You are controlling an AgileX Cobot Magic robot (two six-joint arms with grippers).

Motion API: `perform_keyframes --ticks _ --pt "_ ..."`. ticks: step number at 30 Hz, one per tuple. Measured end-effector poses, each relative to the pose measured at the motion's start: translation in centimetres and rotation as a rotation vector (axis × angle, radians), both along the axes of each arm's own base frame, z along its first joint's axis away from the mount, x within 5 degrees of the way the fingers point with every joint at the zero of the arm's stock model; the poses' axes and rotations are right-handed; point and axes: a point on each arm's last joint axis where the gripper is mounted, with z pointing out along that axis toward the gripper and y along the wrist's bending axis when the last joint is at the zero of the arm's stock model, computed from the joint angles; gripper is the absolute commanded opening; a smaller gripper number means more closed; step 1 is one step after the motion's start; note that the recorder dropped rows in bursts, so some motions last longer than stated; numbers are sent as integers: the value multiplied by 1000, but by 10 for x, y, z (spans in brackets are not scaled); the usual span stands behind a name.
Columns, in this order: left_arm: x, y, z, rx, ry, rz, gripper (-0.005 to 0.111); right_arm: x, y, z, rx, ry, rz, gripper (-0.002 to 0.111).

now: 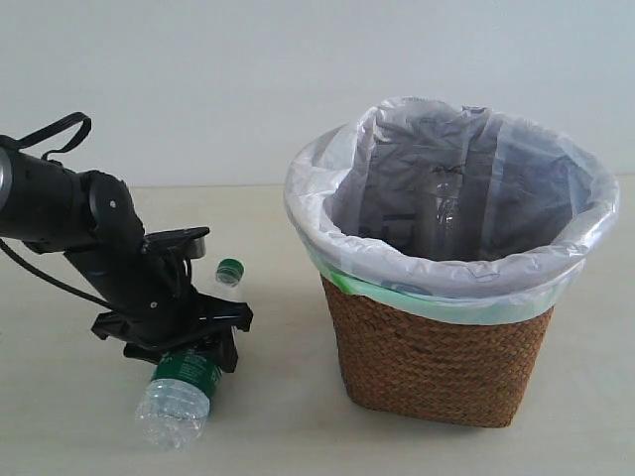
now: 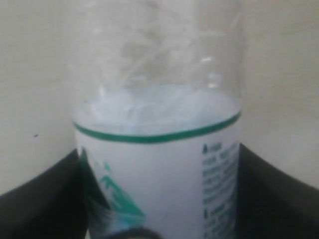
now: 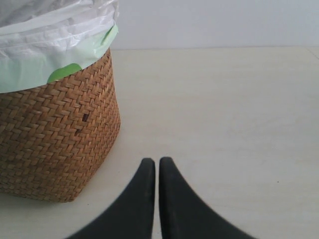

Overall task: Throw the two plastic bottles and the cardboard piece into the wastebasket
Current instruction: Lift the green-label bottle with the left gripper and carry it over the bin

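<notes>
The clear plastic bottle with a green-and-white label (image 1: 184, 382) lies on the table left of the wastebasket (image 1: 437, 347), its green cap (image 1: 230, 268) pointing away. My left gripper (image 1: 189, 342) straddles its middle. In the left wrist view the label (image 2: 159, 184) fills the gap and both black fingers (image 2: 45, 199) press against its sides. Inside the wastebasket's white liner, a second clear bottle (image 1: 446, 213) stands upright. The cardboard piece is out of view. My right gripper (image 3: 157, 162) hangs shut and empty over the table beside the wicker wall (image 3: 55, 139).
The white bag and green band (image 1: 437, 297) fold over the basket's rim. A pale table (image 1: 288, 436) runs to a plain wall behind. The left arm (image 1: 60, 203) comes in from the left edge.
</notes>
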Motion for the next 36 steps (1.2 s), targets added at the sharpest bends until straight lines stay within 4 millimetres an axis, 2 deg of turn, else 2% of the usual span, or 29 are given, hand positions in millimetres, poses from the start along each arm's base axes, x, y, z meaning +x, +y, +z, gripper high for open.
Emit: perform_keyframes --ticks 9,13,17,21,23,24,25,26,28,29,30,33,36 --pt "0 2 5 5 6 -48 4 0 0 0 0 0 0 0" --pt "0 13 28 13 -43 -56 4 0 0 0 0 0 0 0" --pt "3 36 82 -20 -205 5 4 0 0 0 0 0 0 0" --pt "-5 63 137 -50 -371 73 4 0 0 0 0 0 0 0" --pt "-13 77 162 -51 -451 86 4 0 0 0 0 0 0 0" --pt "-19 93 183 -43 -526 109 4 0 0 0 0 0 0 0" --pt "-23 101 196 -41 -569 130 4 0 0 0 0 0 0 0" --pt "-31 115 221 -40 -665 177 4 0 0 0 0 0 0 0" --pt "-43 130 252 -31 -786 223 4 0 0 0 0 0 0 0" --pt "-46 134 262 -25 -821 230 4 0 0 0 0 0 0 0" --pt "-52 141 279 21 -886 222 4 0 0 0 0 0 0 0" --pt "-58 152 298 156 -944 205 4 0 0 0 0 0 0 0" --pt "-66 180 315 486 -933 288 4 0 0 0 0 0 0 0"
